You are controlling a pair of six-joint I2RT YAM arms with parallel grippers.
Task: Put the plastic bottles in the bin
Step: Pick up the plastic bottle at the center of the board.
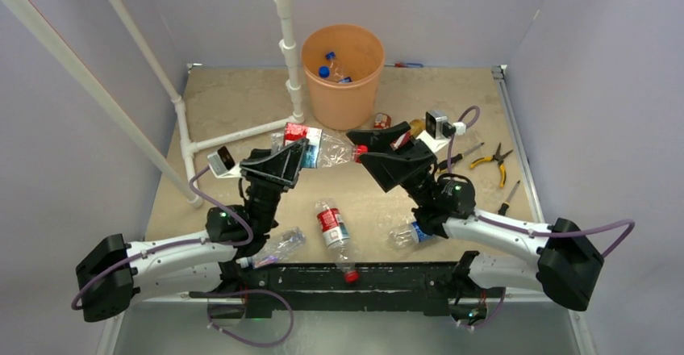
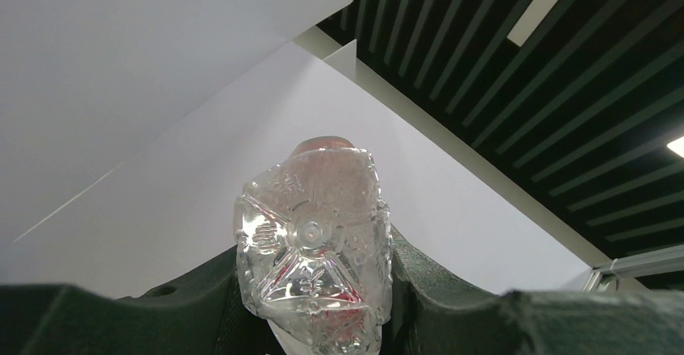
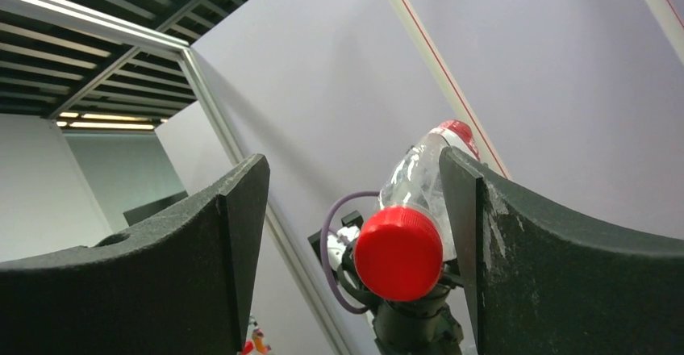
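One clear plastic bottle (image 1: 327,147) with a red label hangs level above the table, between both arms. My left gripper (image 1: 297,155) is shut on its base end. The left wrist view shows its ribbed bottom (image 2: 310,238) squeezed between the black jaws of the left gripper (image 2: 313,294). My right gripper (image 3: 355,210) is open, and the bottle's red cap (image 3: 398,252) sits between its fingers, close to the right finger (image 3: 516,242), with a gap on the left side. From above, the right gripper (image 1: 364,147) meets that cap (image 1: 360,152). The orange bin (image 1: 342,101) stands at the back with blue-capped bottles (image 1: 331,66) inside.
On the table lie a red-labelled bottle (image 1: 332,226), a clear bottle (image 1: 278,246) by the left arm and a blue-labelled one (image 1: 407,232) under the right arm. Yellow pliers (image 1: 494,161) and screwdrivers (image 1: 506,202) lie at the right. A white pipe frame (image 1: 289,48) stands left of the bin.
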